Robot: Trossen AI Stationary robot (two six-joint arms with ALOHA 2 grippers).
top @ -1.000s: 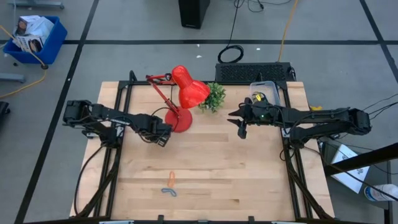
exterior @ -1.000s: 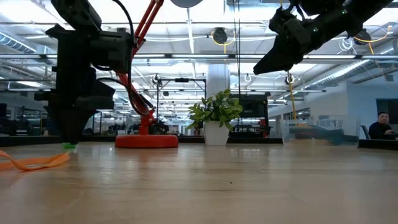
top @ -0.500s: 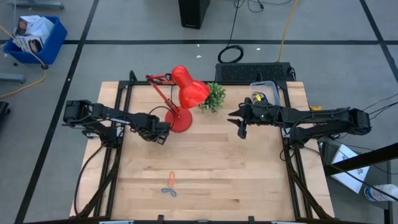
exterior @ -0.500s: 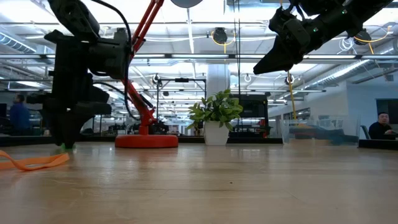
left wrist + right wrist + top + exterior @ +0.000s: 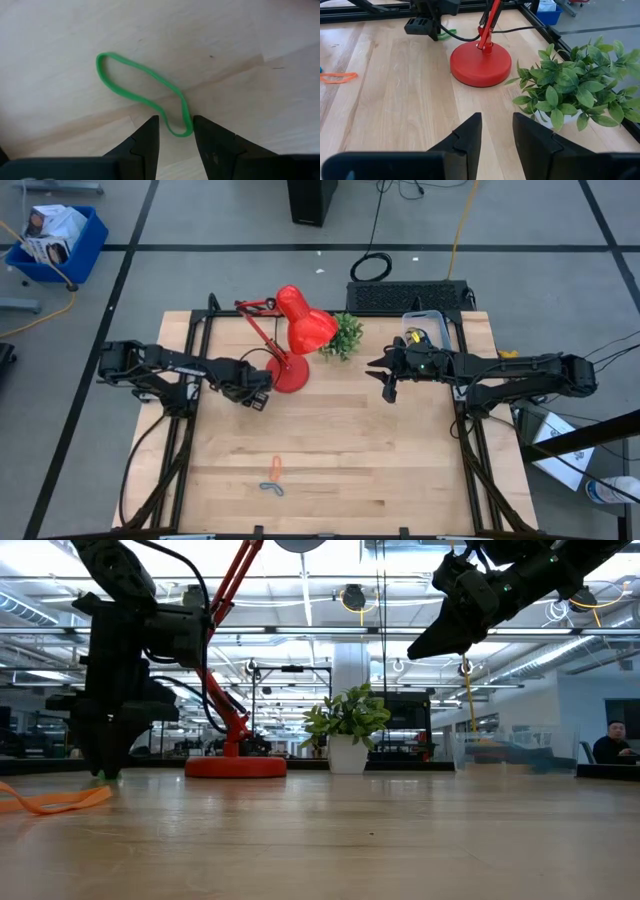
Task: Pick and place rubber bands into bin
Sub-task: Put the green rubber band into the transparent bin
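L: my left end effector (image 5: pixel 175 131) spread, down on tabletop (image 5: pixel 400 460) beside lamp (image 5: pixel 295 340), straddling green band (image 5: pixel 142 92) | R: right end effector (image 5: pixel 388 380) spread, raised right of plant (image 5: pixel 343 335) | bin (image 5: pixel 425 326) at tabletop's far-right corner

Two dark, matte-black arms here, chunky boxy joints strung with black cables. The left gripper (image 5: pixel 175 137) carries two flat black fingers with stepped inner edges; the right gripper (image 5: pixel 497 135) is built just the same.
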